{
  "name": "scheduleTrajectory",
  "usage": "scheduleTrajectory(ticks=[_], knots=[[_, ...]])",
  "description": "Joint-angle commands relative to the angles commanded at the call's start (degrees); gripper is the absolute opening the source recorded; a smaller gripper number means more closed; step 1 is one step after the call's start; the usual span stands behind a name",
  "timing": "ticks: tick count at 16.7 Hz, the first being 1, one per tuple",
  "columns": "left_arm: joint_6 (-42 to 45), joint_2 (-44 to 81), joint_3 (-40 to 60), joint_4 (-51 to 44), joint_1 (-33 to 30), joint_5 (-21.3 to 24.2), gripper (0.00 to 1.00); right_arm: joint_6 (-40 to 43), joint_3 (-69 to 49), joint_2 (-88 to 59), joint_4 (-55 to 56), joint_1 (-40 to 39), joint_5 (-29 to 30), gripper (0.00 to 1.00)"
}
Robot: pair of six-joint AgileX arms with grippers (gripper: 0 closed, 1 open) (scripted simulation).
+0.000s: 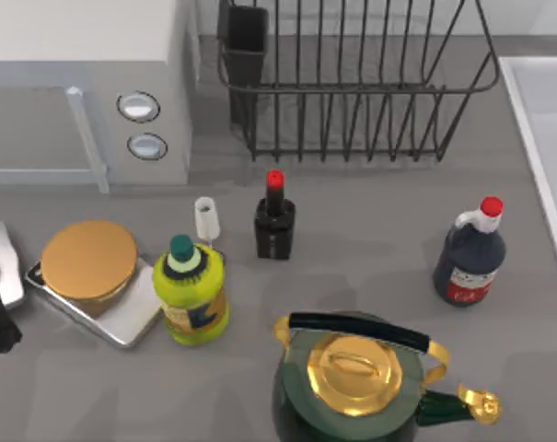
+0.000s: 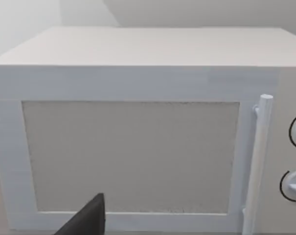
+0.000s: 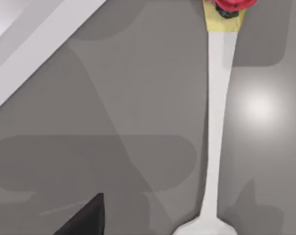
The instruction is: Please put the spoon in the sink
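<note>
1. Step in hand, judged from the layout: the approach to the spoon (image 3: 215, 127), with no grasp made yet and the carry to the sink (image 1: 545, 138) not begun.
2. Lies flat on the grey counter (image 3: 138, 98), outside the sink and near its pale raised rim, with a strip of bare counter between. The long white handle ends in a bowl at one end. At the other end sits a red-and-yellow piece (image 3: 226, 7); cannot tell whether it belongs to the spoon or is a separate thing.
3. Hovers over the counter beside the sink rim: the right gripper (image 3: 84, 218), seen as one dark tip set off to the side of the handle and not touching it. Cannot tell whether it is open or closed.
4. Parked far across the counter from the sink, facing the white microwave (image 2: 138, 147): the left gripper (image 2: 84, 220). Cannot tell its state either.
5. Standing farther from the sink than the spoon does: a dark sauce bottle (image 1: 469, 258), a green kettle (image 1: 361, 387) and the black wire dish rack (image 1: 352, 92).
6. Next move, as a judgement: shift sideways until centred over the handle's slim middle, open wide enough to straddle it, lower to the counter, close, lift, then carry over the rim and release inside the basin.
</note>
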State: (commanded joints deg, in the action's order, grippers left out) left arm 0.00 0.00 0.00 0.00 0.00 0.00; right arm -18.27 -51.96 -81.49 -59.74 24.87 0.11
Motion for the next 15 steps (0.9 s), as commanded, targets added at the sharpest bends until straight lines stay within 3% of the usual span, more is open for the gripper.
scheduleTrajectory(ticks=[8,15], knots=[[0.0,0.0,0.0,0.0,0.0,0.0,1.0,-0.17,1.27,-1.34,1.98,-0.03,0.0,1.0],[0.0,0.0,0.0,0.0,0.0,0.0,1.0,-0.39,11.21,-10.4,21.64,-0.04,-0.01,1.0]])
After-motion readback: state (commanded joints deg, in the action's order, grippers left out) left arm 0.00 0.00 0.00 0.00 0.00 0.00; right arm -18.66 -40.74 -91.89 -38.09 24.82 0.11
